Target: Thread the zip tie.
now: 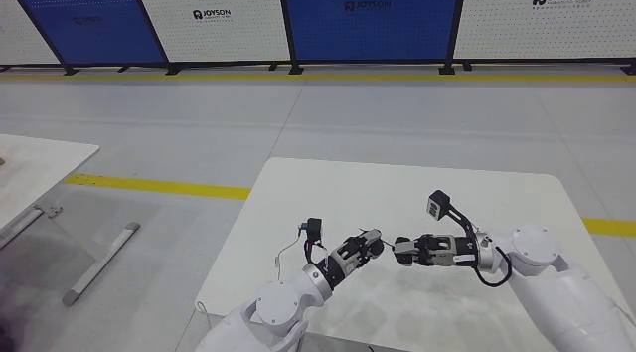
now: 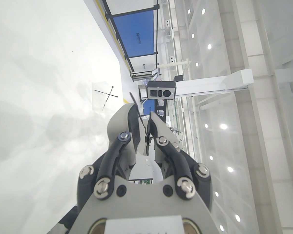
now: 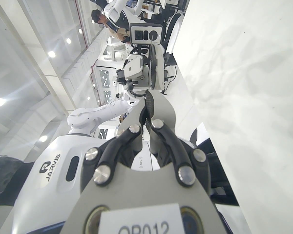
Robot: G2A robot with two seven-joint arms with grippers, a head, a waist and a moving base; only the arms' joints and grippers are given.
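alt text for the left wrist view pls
The left gripper, its fingers partly open around a thin black zip tie whose end pokes past them, is held above a white table. More black ties lie crossed on it beyond.

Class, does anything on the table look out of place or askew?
Only slightly: two loose ties lie crossed over each other on the table, apart from the left gripper. Nothing looks damaged.
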